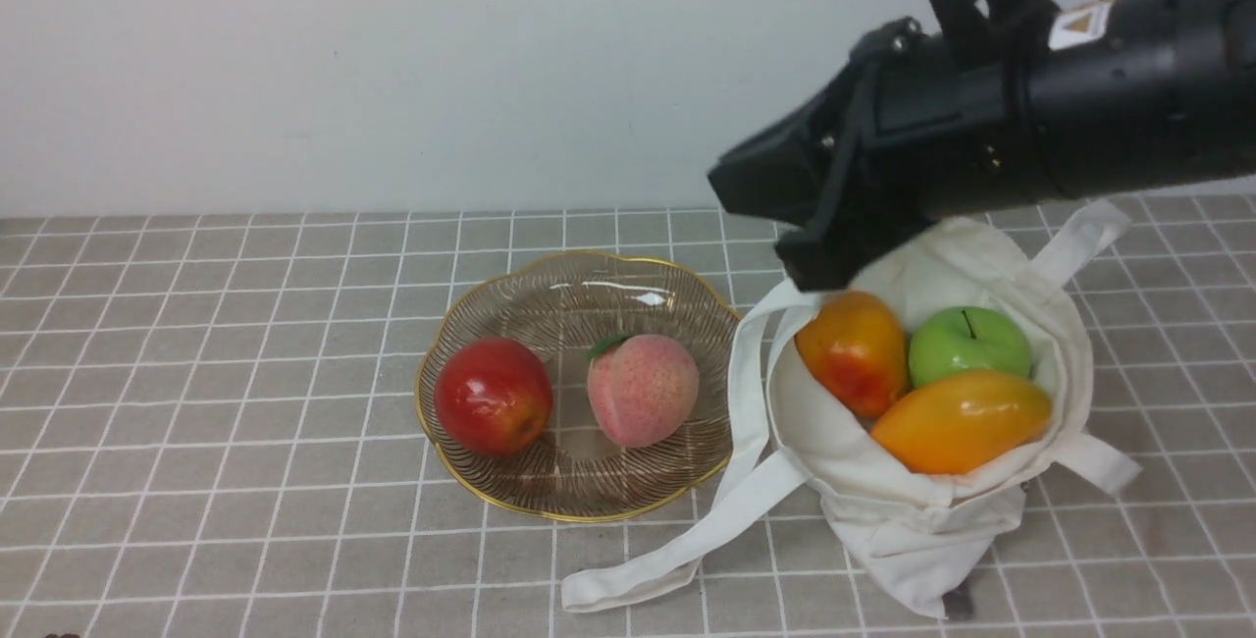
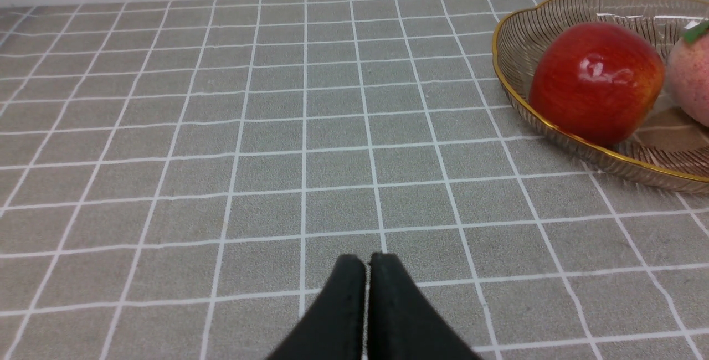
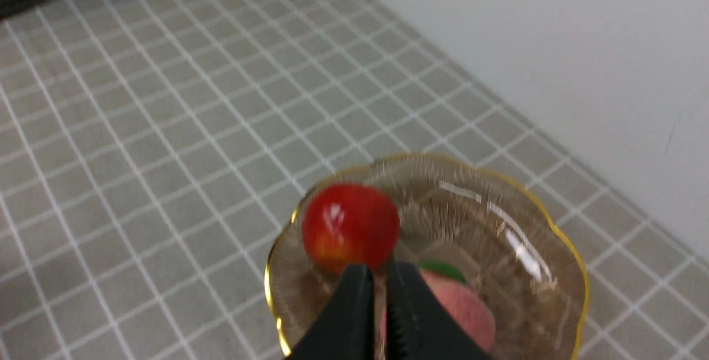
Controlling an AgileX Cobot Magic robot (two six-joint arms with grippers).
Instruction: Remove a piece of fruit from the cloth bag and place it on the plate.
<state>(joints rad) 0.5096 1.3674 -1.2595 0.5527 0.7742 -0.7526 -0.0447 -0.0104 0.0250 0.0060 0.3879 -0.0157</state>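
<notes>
Over the bag's [image 1: 942, 530] left edge: right gripper [image 3: 378, 271] closed, empty; peach [image 1: 643, 390] on plate [image 1: 589, 299].
A low retreat could snag a strap [image 1: 687, 540].

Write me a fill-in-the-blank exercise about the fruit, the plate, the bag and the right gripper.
1. The peach lies on the plate next to a ____ apple.
2. The cloth bag shows ____ pieces of fruit inside.
3. The right gripper has its jaws ____ and holds nothing.
4. In the front view, the bag lies to the ____ of the plate.

Missing words: red; three; shut; right.
</notes>
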